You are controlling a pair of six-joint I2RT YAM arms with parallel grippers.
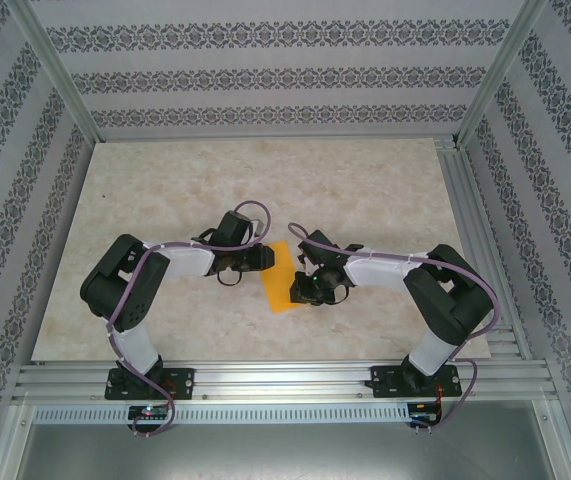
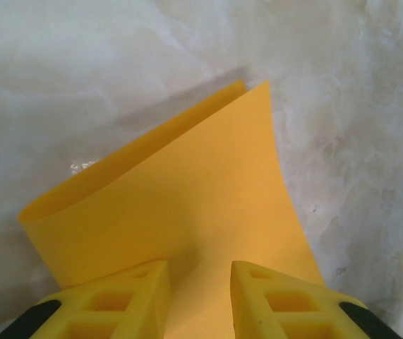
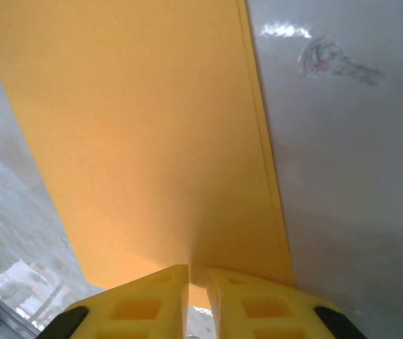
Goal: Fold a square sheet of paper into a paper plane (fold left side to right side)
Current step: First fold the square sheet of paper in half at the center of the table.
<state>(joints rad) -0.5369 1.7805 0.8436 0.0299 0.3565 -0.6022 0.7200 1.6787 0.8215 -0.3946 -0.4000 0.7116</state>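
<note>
The square sheet of paper (image 1: 279,281) lies orange-yellow on the table between the two arms, folded over into a narrow upright rectangle, not a paper plane. In the left wrist view the paper (image 2: 187,191) shows a rounded, uncreased fold at the left and two loose edges meeting at the far corner. My left gripper (image 2: 200,274) stands open over the paper, its fingers apart with the sheet showing between them. My right gripper (image 3: 197,274) is closed to a thin slit on the near edge of the paper (image 3: 152,134), whose two layered edges run along the right side.
The marble-patterned tabletop (image 1: 365,190) surrounds the paper. Aluminium rails (image 1: 285,378) run along the near edge and the right side (image 1: 470,210). Patterned walls enclose the table. A small smudge (image 3: 328,60) marks the table right of the paper.
</note>
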